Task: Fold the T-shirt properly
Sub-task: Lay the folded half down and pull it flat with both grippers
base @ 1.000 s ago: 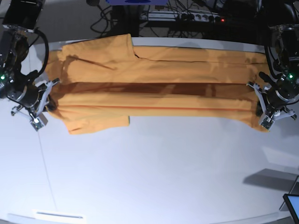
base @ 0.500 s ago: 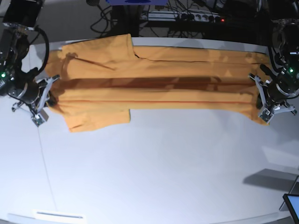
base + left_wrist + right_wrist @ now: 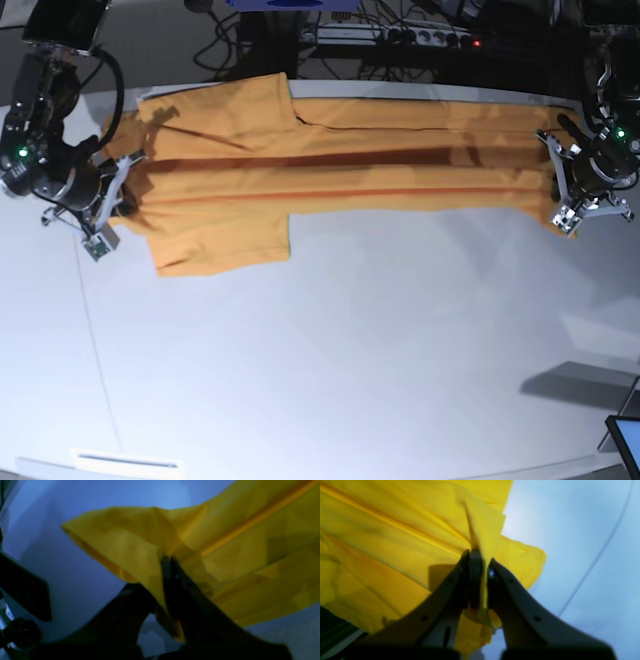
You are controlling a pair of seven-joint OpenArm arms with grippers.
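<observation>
Orange-yellow T-shirt stretched in a long band across the top of the base view.

It runs from the upper left of the frame to the upper right, drawn out sideways and folded lengthwise, with a dark shadowed crease along its upper part and a thin orange fold line running parallel below it. Near the left end one sleeve sticks up toward the top edge and another flap hangs down toward the middle left. In the wrist views the cloth looks brighter yellow, plain, in soft layered folds with a hemmed corner standing free at each end.
</observation>
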